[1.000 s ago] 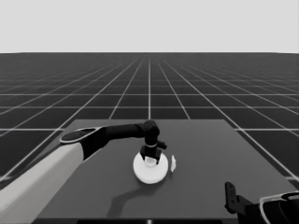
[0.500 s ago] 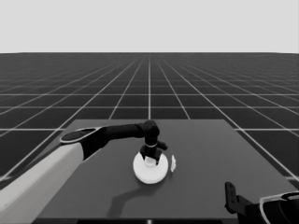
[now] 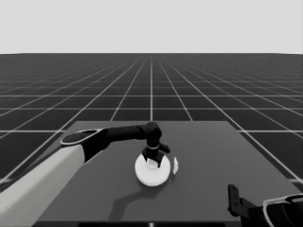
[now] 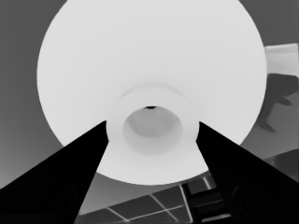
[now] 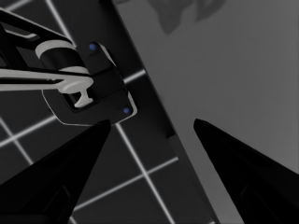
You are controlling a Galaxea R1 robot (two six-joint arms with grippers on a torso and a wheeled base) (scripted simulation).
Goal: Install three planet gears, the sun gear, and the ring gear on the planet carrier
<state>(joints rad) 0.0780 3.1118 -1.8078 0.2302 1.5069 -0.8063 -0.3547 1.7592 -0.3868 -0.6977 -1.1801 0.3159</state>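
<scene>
The larger round part, the ring gear, lies flat at the table's middle. In the left wrist view it fills the picture, its raised hub showing a centre hole. My left gripper stands straight down over that hub. Its two fingers flank the hub at its sides, spread wide, open. No planet gears, sun gear or planet carrier show; nothing of what lies under the large part can be seen. My right gripper waits at the lower right corner, open over the table's edge.
A thin white piece stands just right of the larger round part. The left arm crosses the table's left half. Dark machinery with blue lights shows past the table's corner.
</scene>
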